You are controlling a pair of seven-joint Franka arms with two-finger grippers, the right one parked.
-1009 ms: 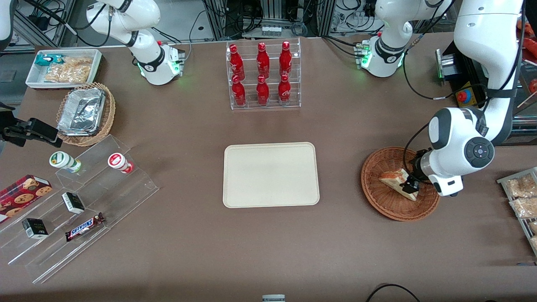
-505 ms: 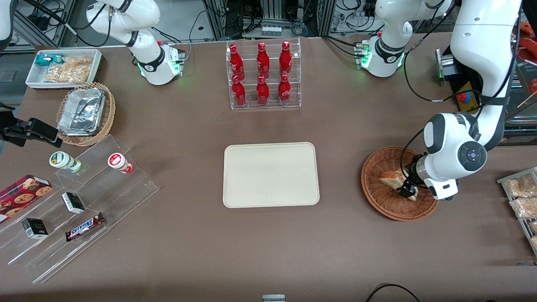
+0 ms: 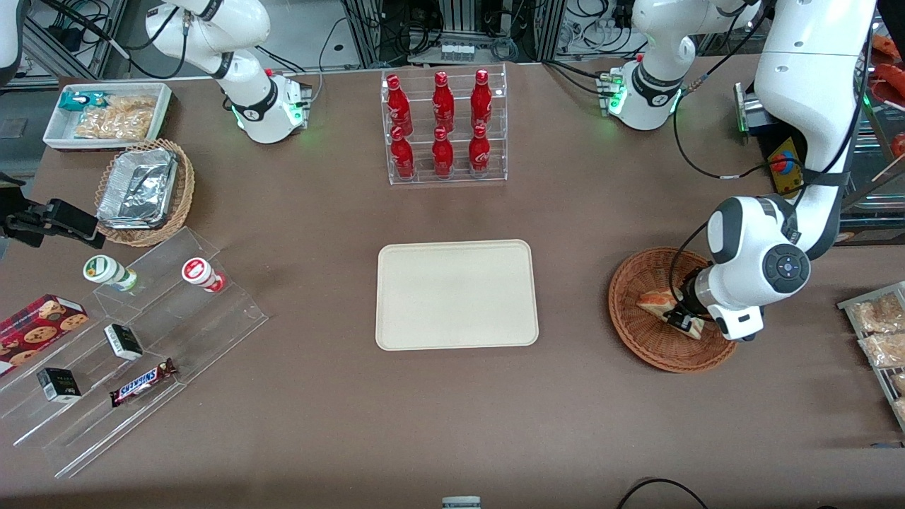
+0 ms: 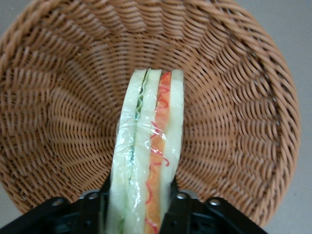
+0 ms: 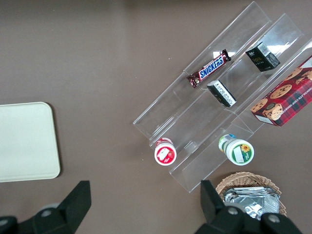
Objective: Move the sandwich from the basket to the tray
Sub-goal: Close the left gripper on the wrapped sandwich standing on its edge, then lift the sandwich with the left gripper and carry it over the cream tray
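The sandwich (image 3: 654, 302), a clear-wrapped wedge of pale bread with green and red-orange layers, stands on edge in the round reddish-brown basket (image 3: 626, 332) toward the working arm's end of the table. My left gripper (image 3: 680, 318) is down inside the basket, shut on the sandwich's wide end. In the left wrist view, the black fingers (image 4: 178, 204) press both bread faces of the sandwich (image 4: 148, 141), with the basket's weave (image 4: 234, 97) all around. The cream tray (image 3: 456, 293) lies bare at the table's middle, apart from the basket, and one end of the tray (image 5: 24, 141) shows in the right wrist view.
A clear rack of red bottles (image 3: 444, 127) stands farther from the camera than the tray. Bagged snacks (image 3: 880, 332) lie at the working arm's table edge. Toward the parked arm's end are acrylic steps (image 3: 141, 339), a foil-filled wicker basket (image 3: 145, 191) and a white bin (image 3: 106, 113).
The wrist has shifted a little toward the tray, and the sandwich has moved slightly with it inside the basket.
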